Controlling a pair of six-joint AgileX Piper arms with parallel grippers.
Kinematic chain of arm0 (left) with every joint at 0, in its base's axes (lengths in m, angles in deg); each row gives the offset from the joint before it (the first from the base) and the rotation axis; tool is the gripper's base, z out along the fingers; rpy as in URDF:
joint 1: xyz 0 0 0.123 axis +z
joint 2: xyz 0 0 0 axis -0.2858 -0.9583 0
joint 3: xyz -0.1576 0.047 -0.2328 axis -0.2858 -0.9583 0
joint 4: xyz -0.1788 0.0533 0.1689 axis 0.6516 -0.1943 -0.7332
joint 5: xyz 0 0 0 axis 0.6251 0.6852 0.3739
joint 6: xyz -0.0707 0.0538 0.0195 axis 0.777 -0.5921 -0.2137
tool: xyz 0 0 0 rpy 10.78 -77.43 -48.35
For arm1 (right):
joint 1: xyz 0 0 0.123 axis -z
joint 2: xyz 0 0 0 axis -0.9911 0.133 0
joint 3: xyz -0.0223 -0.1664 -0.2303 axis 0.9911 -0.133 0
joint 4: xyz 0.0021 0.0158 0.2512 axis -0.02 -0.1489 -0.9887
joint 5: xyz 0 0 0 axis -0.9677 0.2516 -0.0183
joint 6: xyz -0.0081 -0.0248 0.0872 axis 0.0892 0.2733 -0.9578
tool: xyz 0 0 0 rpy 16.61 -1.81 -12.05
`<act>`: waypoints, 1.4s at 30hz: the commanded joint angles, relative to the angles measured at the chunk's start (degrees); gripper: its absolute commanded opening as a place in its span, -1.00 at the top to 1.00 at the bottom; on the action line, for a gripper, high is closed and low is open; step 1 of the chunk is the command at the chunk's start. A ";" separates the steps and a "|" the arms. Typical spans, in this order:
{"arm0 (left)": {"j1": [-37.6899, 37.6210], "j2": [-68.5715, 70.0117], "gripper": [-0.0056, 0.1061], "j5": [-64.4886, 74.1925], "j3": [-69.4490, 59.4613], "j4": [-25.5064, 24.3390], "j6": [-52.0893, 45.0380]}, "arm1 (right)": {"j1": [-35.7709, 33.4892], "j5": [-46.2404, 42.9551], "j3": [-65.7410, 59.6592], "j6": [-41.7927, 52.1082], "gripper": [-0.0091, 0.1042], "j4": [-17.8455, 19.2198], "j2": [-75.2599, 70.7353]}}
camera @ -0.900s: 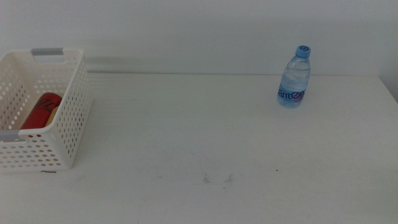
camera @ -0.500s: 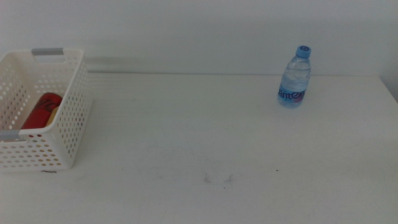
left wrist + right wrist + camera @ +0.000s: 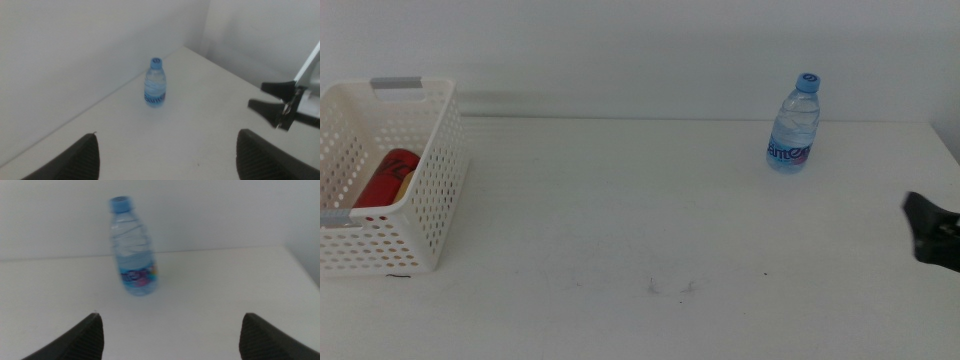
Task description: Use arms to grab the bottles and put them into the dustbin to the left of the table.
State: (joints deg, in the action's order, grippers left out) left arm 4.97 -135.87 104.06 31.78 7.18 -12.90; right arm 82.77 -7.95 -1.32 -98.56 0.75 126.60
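A clear water bottle with a blue cap stands upright at the back right of the white table. The white perforated dustbin sits at the far left, with a red can lying inside it beside a sliver of something yellow. My right gripper shows at the right edge, nearer the front than the bottle and well apart from it. In the right wrist view it is open, empty, and faces the bottle. My left gripper is open and empty, far from the bottle, and out of the middle view.
A white wall rises behind the table's back edge, close behind the bottle. Faint dark scuff marks lie near the front middle of the tabletop. The left wrist view also shows the right gripper coming in over the table.
The right gripper has come into the middle view at the right edge; it was out of sight before. The bottle, the dustbin and its contents have not moved.
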 commanded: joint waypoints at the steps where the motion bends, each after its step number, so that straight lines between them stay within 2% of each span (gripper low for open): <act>1: -0.28 0.06 -0.78 -2.02 0.12 -0.10 0.28 | 0.27 -6.22 2.25 -1.85 -0.68 7.38 5.83; 3: -0.28 0.06 -0.78 -2.87 0.12 -0.10 0.28 | 0.27 -7.53 4.77 -1.85 -0.68 9.70 10.80; 8: -0.28 0.06 -0.78 -3.69 0.12 -0.10 0.28 | 0.27 -8.39 11.77 -1.85 -0.68 9.73 22.08; 10: -0.28 0.06 -0.78 -3.69 0.12 -0.10 0.28 | 0.27 -9.99 15.11 -1.70 -0.68 11.71 26.43; 13: -0.28 0.06 -0.78 -3.69 0.12 -0.10 0.28 | 0.16 -10.98 21.51 -1.70 -0.68 16.69 32.89; 17: -0.28 0.06 -0.78 -3.70 0.12 -0.22 0.28 | 0.16 -11.61 28.84 -1.70 -0.68 17.60 40.90; 21: -0.28 0.06 -0.78 -3.70 0.12 -0.22 0.28 | 0.16 -11.74 35.88 -1.70 -0.68 21.21 47.19; 26: -0.28 0.06 -0.78 -3.80 0.12 -0.23 0.28 | 0.16 -11.74 43.99 -2.02 -0.68 21.95 53.76; 29: -0.28 0.06 -0.78 -3.80 0.12 -0.23 0.28 | -0.17 -11.74 48.56 -2.48 -0.68 23.65 57.21; 38: -0.28 0.06 -0.78 -3.80 0.12 -0.23 0.28 | -3.05 -11.35 61.20 -3.40 -0.67 23.78 66.18; 39: -0.28 0.06 -0.78 -3.80 0.12 -0.23 0.28 | -3.52 -11.06 62.30 -3.65 -0.63 23.78 66.81; 40: -0.28 0.06 -0.78 -3.80 0.12 -0.23 0.28 | -4.03 -9.92 63.23 -4.01 -0.49 24.26 66.82; 41: -0.28 0.06 -0.78 -3.80 0.12 -0.23 0.28 | -4.57 -7.54 63.87 -4.24 -0.29 24.99 66.82; 42: -0.28 0.06 -0.78 -3.80 0.12 -0.23 0.28 | -5.37 -4.92 64.71 -4.23 0.09 26.32 66.35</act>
State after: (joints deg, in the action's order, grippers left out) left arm 4.97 -135.87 100.67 31.78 6.83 -12.90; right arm 78.68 -15.34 62.10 -102.55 24.76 193.29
